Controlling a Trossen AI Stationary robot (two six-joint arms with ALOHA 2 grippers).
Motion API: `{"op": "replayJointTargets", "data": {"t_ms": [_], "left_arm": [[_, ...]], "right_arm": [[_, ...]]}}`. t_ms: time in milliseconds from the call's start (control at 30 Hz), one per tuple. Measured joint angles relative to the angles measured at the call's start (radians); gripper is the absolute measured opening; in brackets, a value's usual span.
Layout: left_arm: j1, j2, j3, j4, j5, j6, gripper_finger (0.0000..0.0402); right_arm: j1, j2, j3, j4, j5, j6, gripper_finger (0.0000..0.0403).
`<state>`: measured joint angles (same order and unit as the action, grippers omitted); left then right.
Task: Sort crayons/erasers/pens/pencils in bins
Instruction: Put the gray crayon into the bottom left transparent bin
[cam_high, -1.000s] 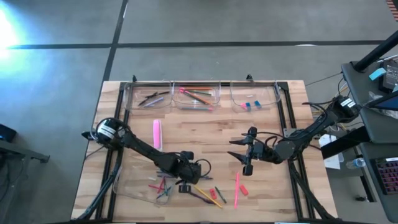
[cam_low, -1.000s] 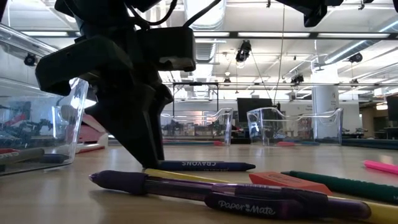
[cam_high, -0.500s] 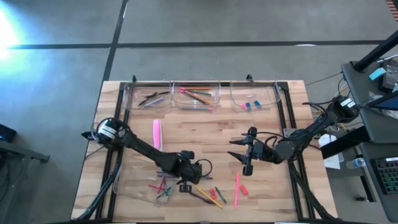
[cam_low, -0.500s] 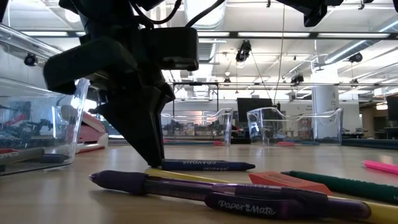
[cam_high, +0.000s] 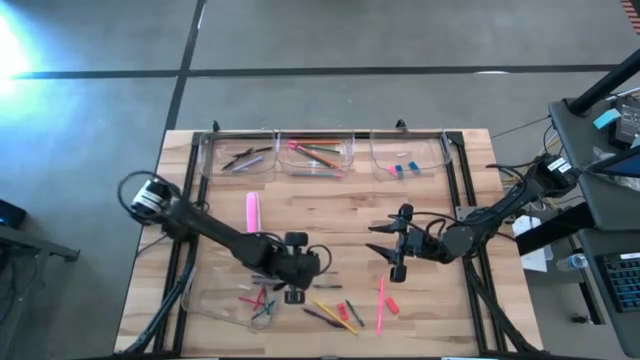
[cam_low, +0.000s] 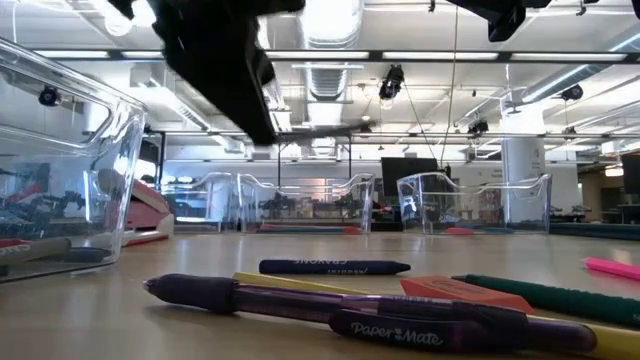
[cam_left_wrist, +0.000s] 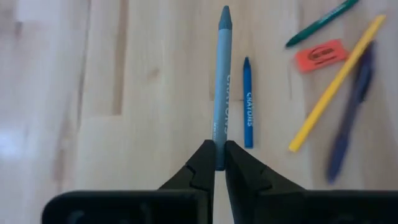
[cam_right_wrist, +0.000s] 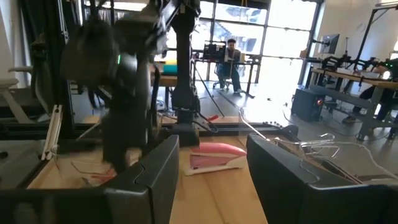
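L gripper (cam_left_wrist: 219, 163) is up off the table near the middle-front, jaws clamped on a grey-blue crayon (cam_left_wrist: 222, 81). A blue crayon (cam_left_wrist: 247, 102) lies on the table just beside it. R gripper (cam_high: 394, 248) hangs to the right, jaws apart, holding nothing.

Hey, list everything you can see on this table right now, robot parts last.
bins: four, clear; three along the far edge, one at the near left.
pink object: one; mid-table, left of centre.
held crayon: one, grey-blue; lifted above the table.
blue crayon: one; lying on the table.
orange-red erasers: two; one beside the green pencil, one beside the pink pencil.
yellow pencil: one; alongside the purple pen.
pink pencil: one; near edge.
person: one, seated; the room beyond.
left gripper: shut on the held crayon.
right gripper: open; right of centre.
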<state>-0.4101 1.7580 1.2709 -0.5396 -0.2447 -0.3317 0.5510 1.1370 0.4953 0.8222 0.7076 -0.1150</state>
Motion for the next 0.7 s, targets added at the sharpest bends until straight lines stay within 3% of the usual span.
{"op": "replayJointTargets", "data": {"t_ms": [200, 400, 700], "left_arm": [[-0.032, -0.144, -0.002, -0.118, 0.0, -0.007, 0.0008], [-0.094, -0.265, -0.002, -0.279, 0.0, -0.111, 0.0008], [-0.205, -0.352, -0.007, -0.484, 0.053, -0.273, 0.0008]], "right_arm": [[0.0, 0.0, 0.0, -0.004, 0.0, 0.001, 0.0178], [0.0, 0.0, 0.0, -0.006, 0.0, 0.002, 0.0178], [0.0, 0.0, 0.0, -0.006, 0.0, 0.011, 0.0178]]}}
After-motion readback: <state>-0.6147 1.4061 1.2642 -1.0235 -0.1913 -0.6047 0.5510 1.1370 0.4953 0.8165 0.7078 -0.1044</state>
